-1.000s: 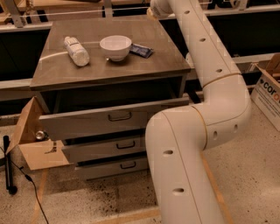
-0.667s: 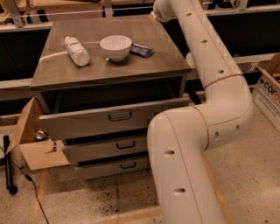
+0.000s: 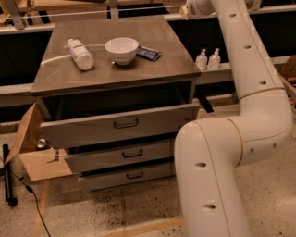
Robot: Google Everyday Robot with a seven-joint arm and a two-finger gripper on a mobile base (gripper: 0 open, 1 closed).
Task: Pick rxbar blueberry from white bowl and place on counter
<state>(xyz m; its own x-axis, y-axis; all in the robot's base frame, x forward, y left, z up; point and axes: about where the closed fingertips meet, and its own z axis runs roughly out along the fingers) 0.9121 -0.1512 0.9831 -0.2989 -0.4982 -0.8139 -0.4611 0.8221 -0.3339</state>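
Note:
The rxbar blueberry (image 3: pixel 149 53), a flat bar in a dark blue wrapper, lies on the counter (image 3: pixel 138 74) just right of the white bowl (image 3: pixel 121 49), close to it. The bowl stands upright near the counter's back middle, and I see nothing inside it. My white arm rises from the lower right to the top edge, and its wrist end (image 3: pixel 192 8) is above and right of the counter's back corner. The gripper itself is partly in view at the top of the frame.
A white plastic bottle (image 3: pixel 79 54) lies on its side left of the bowl. The cabinet's top drawer (image 3: pixel 122 124) stands pulled out. An open cardboard box (image 3: pixel 34 152) sits at the lower left. Two small dispenser bottles (image 3: pixel 207 59) stand on a ledge to the right.
The arm's upper end has moved a little to the right, away from the counter. The bar, bowl and bottle have not moved.

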